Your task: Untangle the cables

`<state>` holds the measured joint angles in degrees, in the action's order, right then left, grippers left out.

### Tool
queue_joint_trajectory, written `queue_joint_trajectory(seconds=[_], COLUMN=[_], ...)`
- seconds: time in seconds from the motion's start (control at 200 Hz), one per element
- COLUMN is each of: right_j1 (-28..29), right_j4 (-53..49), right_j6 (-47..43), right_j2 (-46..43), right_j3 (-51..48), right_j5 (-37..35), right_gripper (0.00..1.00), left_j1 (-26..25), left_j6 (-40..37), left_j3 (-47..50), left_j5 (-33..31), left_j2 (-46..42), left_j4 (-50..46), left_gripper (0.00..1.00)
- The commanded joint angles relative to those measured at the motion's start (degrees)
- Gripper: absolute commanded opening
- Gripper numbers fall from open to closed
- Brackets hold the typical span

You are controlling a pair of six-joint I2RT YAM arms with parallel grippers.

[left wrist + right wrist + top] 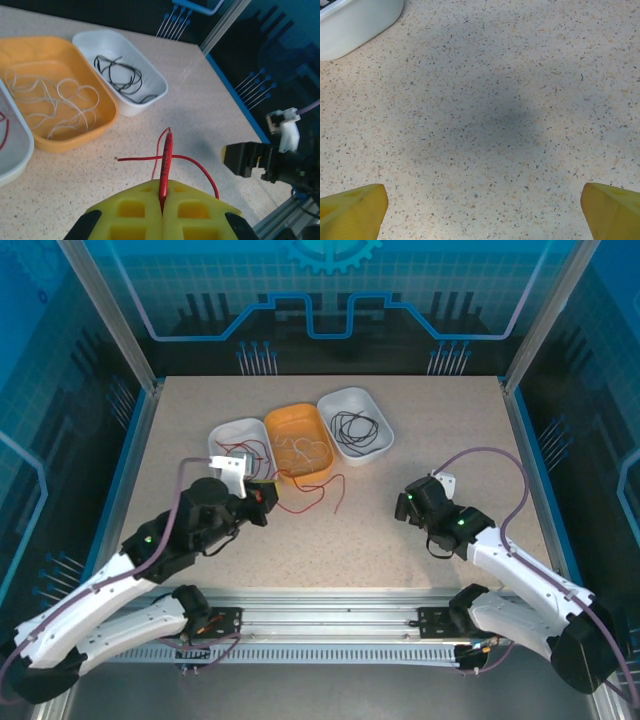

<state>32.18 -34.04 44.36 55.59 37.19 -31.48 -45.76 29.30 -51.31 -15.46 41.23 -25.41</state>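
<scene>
My left end effector [162, 202] is clamped on the red cable [167, 145], near the orange tray [107, 119] holding the white cable [75, 90]. The black cable [120, 75] lies in the right white tray [156, 94], and my right end effector [480, 205] gapes wide.

Bright even overhead light, soft shadow on table [600, 60], wrist cams bit blurry

I see a beige table [530, 60] with fine dark and tan speckles. One red cable [166, 150] shows bright against it. I read the white cable [60, 102] in an orange tray [111, 112] and the black cable [122, 77] in a white tray [152, 95]. The left gripper [162, 195] and right gripper [484, 205] carry yellow pads.
</scene>
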Motion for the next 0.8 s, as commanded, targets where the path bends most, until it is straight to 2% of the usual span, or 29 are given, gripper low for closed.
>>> queue_joint_trajectory(seconds=[0.0,0.44,0.55,0.79], right_j1=[-0.7,-0.7,-0.8,-0.8], right_j4=[-0.1,0.8,1.2,1.3], right_j6=[0.1,0.2,0.0,0.0], right_j2=[0.2,0.4,0.6,1.1], right_j3=[1.2,0.1,-0.1,-0.1], right_j5=[-1.1,-0.3,0.1,0.6], right_gripper=[1.0,1.0,1.0,1.0], left_j1=[1.0,4.4,8.3,18.9], left_j6=[-4.3,-15.4,-17.6,-20.2], left_j3=[-4.7,-14.4,-14.8,-14.5], left_j5=[-3.7,-24.2,-25.0,-22.2], left_j2=[-2.4,1.5,3.4,8.4], left_j4=[-3.8,-8.5,-7.1,-4.7], left_gripper=[0.0,0.0,0.0,0.0])
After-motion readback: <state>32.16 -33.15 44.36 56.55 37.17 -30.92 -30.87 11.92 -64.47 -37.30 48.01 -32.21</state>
